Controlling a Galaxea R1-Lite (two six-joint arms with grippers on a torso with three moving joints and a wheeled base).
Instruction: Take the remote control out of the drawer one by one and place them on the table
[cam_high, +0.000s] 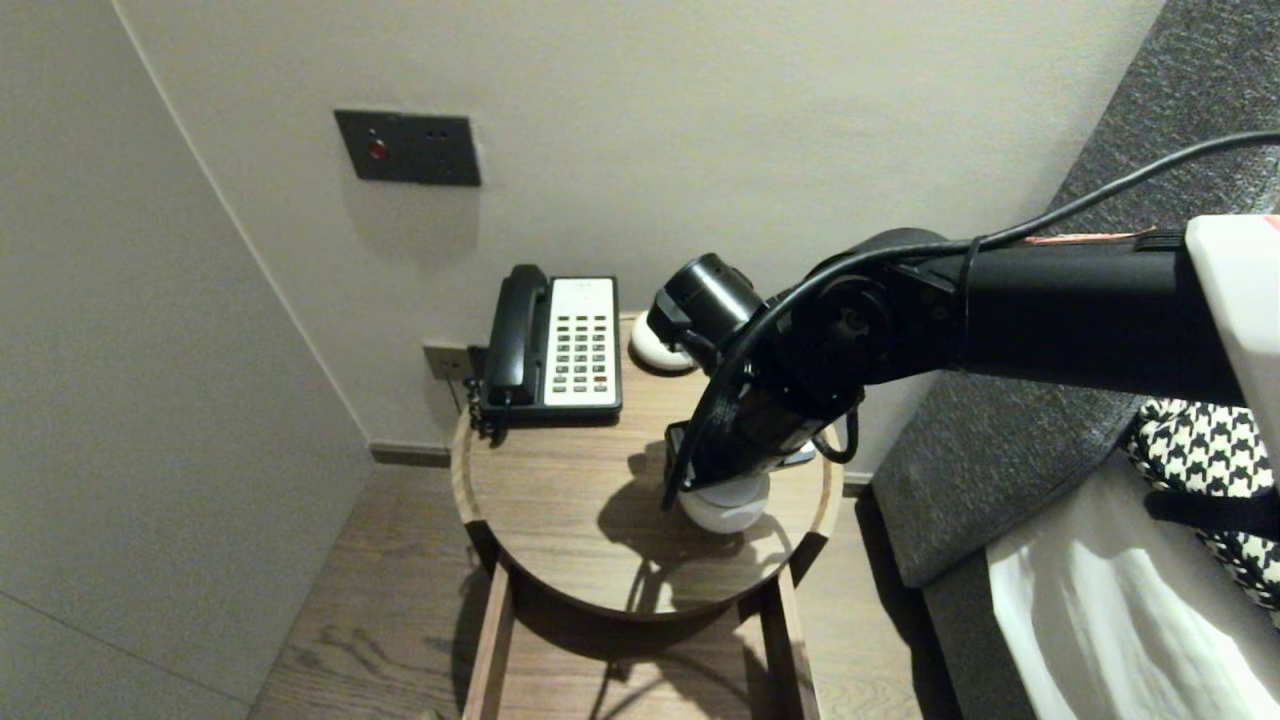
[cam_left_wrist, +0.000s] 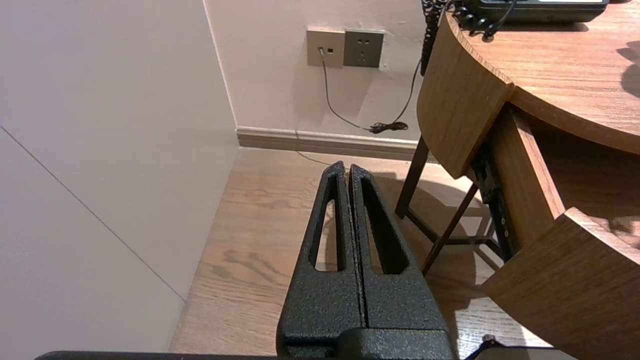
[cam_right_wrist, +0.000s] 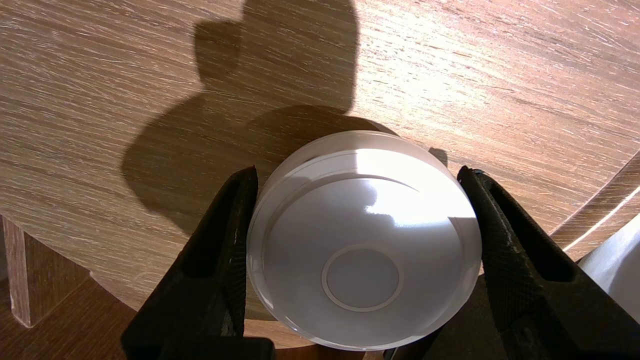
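Right gripper (cam_right_wrist: 357, 172) clasping white round dish (cam_right_wrist: 362, 250) (both fingers touching), left gripper (cam_left_wrist: 347, 167) closed, beside table (cam_left_wrist: 465, 90)

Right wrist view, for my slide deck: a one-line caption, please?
Right gripper closed on a white round dome near the edge of the wooden table.

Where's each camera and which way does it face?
Head view: on the head, facing forward and down at the round table and phone; right arm shows.
Left wrist view: behind the shut left tool, low beside the table, facing floor and wall.
Right wrist view: behind the right tool, looking down on the white bowl it grips.
Head and right wrist share the bowl.
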